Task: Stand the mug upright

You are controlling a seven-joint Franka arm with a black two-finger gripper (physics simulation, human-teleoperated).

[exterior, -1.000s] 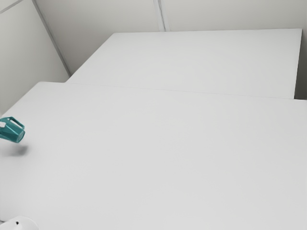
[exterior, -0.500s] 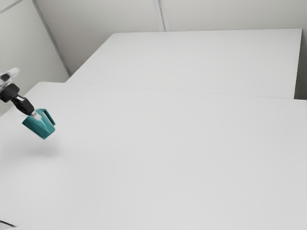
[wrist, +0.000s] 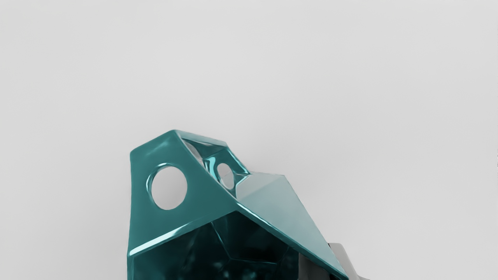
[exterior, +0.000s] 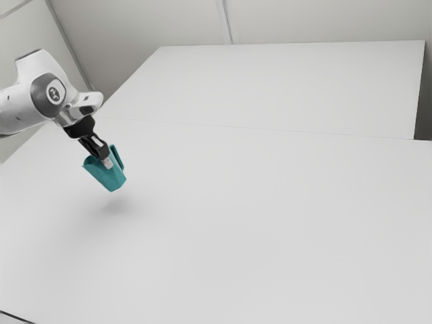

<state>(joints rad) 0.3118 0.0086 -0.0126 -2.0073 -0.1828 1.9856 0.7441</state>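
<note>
In the exterior view my gripper [exterior: 106, 161] holds the teal faceted mug [exterior: 106, 177] by its wall, above the table. The mug is tilted, its opening toward the upper left and its base toward the lower right, with a shadow beneath. Its handle [exterior: 117, 156] is on the exterior view's right side. The wrist view has the mug [wrist: 206, 202] with its dark inside and the handle with round holes. There my gripper [wrist: 330, 268] has one finger inside the mug and the other outside, pinching the wall; the rest of the fingers is hidden.
The white table [exterior: 250, 223] spreads under the mug. Behind it is another white surface [exterior: 283, 84], against pale walls. A dark cable [exterior: 17, 317] lies at the exterior view's lower left corner.
My arm has come in from the exterior view's left edge, carrying the mug toward the right. The mug has turned from nearly sideways to a steeper tilt, base lower.
</note>
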